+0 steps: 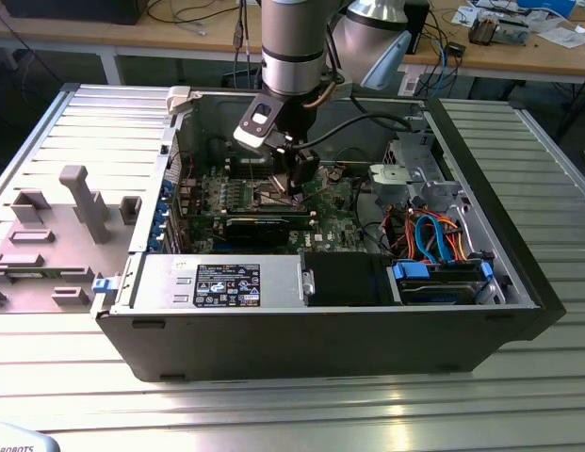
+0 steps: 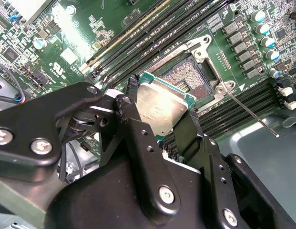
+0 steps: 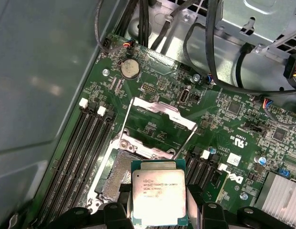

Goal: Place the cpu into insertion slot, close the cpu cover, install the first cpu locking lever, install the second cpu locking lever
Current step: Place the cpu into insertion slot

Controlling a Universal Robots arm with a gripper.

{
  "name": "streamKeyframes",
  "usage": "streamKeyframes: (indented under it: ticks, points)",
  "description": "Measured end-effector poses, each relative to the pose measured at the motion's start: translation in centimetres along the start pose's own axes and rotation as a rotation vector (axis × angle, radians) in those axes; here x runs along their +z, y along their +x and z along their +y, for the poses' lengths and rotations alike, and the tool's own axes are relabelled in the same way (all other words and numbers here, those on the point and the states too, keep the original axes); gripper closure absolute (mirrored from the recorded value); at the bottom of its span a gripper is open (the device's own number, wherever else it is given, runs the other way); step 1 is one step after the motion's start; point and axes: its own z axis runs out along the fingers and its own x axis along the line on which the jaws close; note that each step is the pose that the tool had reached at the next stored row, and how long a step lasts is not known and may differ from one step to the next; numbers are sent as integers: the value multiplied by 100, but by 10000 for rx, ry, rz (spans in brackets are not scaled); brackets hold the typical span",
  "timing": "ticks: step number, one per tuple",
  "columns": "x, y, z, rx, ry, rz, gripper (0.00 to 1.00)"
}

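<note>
My gripper (image 2: pixel 161 112) is shut on the cpu (image 2: pixel 163 106), a small square chip with a silver-grey top, gripped by two opposite edges. In the first wrist view the cpu (image 3: pixel 158 191) hangs just above the green board, overlapping one edge of the insertion slot (image 3: pixel 117 172). The slot's brownish contact field lies bare (image 2: pixel 189 78). The cpu cover (image 3: pixel 159 113), a silver frame with a window, stands flipped open beyond the slot. Thin locking levers (image 3: pixel 125 121) (image 2: pixel 250 112) are swung free. In the exterior view the gripper (image 1: pixel 294 185) reaches down into the open computer case.
Long black memory slots (image 3: pixel 74 157) flank the socket on both sides. Black cables (image 3: pixel 219 57) and a drive cage (image 1: pixel 414 169) lie on the exterior view's right, a black card (image 1: pixel 264 226) near the front. The case walls (image 1: pixel 301 330) ring the board.
</note>
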Motion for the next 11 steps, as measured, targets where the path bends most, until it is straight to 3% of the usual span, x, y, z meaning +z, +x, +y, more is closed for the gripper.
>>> streamKeyframes:
  ticks: [11]
  points:
    - [3, 0, 0, 207, 2, -5, 46]
